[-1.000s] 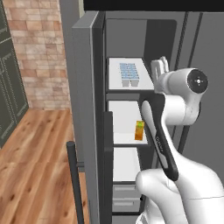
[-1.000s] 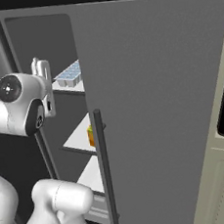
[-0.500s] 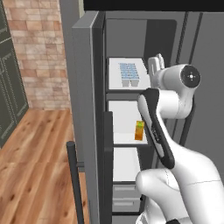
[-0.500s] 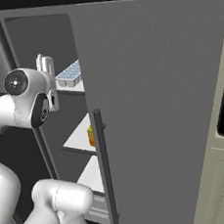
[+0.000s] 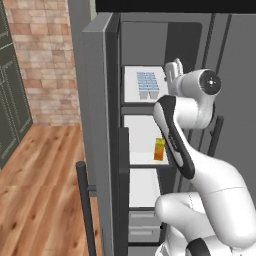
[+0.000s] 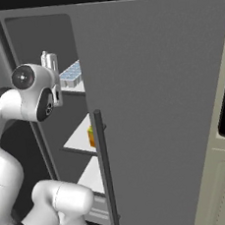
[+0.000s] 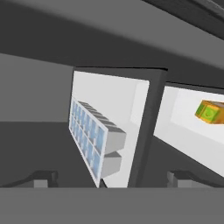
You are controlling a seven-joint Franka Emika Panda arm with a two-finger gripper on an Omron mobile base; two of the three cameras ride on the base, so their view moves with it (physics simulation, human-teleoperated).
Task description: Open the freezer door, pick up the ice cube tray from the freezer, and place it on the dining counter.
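Ice cube tray (image 7: pixel 92 140): lt-blue, gridded rect.

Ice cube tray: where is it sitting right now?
The ice cube tray lies on the top white shelf inside the open freezer, just left of the end effector in the left base view, one shelf above the orange carton.

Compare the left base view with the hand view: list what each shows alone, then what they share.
Left base view alone: the open freezer door, grey drawers, wooden floor, brick wall, and the gripper, open beside the top shelf.

Hand view alone: the fingertips, spread wide.

Shared: the ice cube tray on a white shelf, and the orange and green carton.
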